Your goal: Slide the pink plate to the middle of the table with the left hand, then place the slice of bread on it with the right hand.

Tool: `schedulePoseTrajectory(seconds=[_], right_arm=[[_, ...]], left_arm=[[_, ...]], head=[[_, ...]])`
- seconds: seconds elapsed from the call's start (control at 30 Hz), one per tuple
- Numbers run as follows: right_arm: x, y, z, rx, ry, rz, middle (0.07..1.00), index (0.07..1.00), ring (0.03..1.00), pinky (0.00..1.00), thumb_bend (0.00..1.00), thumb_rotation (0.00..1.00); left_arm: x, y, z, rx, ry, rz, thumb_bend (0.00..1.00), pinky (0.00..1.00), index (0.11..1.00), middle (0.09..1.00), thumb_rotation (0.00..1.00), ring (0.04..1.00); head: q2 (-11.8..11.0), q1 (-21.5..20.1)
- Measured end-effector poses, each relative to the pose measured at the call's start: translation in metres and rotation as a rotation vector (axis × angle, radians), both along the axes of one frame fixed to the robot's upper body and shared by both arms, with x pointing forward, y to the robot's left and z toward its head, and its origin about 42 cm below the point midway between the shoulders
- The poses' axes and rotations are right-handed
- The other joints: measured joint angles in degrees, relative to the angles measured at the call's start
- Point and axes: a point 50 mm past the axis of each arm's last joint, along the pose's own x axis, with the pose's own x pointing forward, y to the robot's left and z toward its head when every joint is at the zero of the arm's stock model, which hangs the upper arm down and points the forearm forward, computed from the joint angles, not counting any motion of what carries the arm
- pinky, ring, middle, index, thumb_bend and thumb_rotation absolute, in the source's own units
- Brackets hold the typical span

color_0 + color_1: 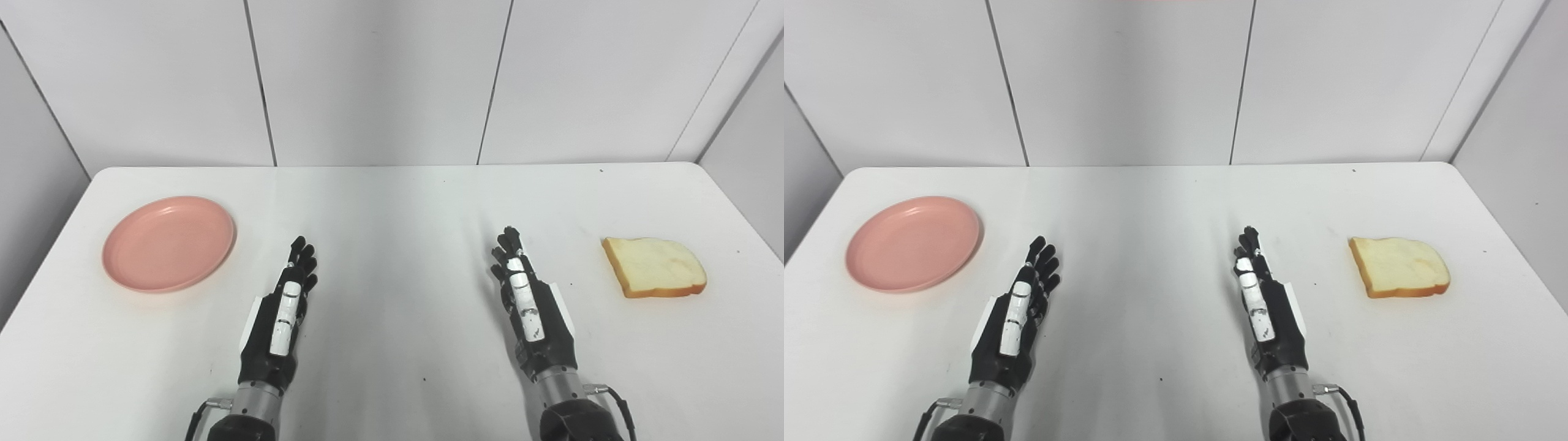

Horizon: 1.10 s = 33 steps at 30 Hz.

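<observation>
A pink plate [168, 243] lies at the left side of the white table [392, 202], with nothing on it. A slice of bread [654, 266] with a tan crust lies flat at the right side. My left hand [286, 306] rests near the front, to the right of the plate and apart from it, fingers stretched forward, holding nothing. My right hand [528, 300] rests the same way left of the bread, well apart from it, open.
White wall panels [380, 79] stand behind the table's far edge. The table's left and right edges run close to the plate and the bread. Cables [618, 398] hang by both wrists at the front edge.
</observation>
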Motion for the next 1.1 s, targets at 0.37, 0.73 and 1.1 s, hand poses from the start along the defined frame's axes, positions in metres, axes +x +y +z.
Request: schedulePoseTrajectory(seconds=[0.37, 0.73, 1.1], right_arm=[[0.003, 0.001, -0.005, -0.062, -0.007, 0.006, 1.000, 1.000, 1.000, 1.00, 0.56, 0.90], [0.005, 0.002, -0.015, -0.127, -0.057, 0.036, 1.000, 1.000, 1.000, 1.00, 0.54, 0.96], [0.010, -0.002, -0.013, -0.110, -0.091, -0.010, 1.000, 1.000, 1.000, 1.00, 0.56, 0.94]], left_arm=[[0.000, 0.000, 0.000, 0.002, -0.004, 0.001, 0.59, 1.00, 1.000, 1.000, 1.00, 1.000], [0.001, 0.004, -0.007, 0.015, 0.006, 0.025, 0.57, 1.00, 1.000, 1.000, 1.00, 1.000], [0.000, 0.003, -0.007, 0.004, -0.008, -0.004, 0.57, 1.00, 1.000, 1.000, 1.00, 1.000]], head=[[-0.6, 0.4], [-1.2, 0.4], [-2.1, 2.4]])
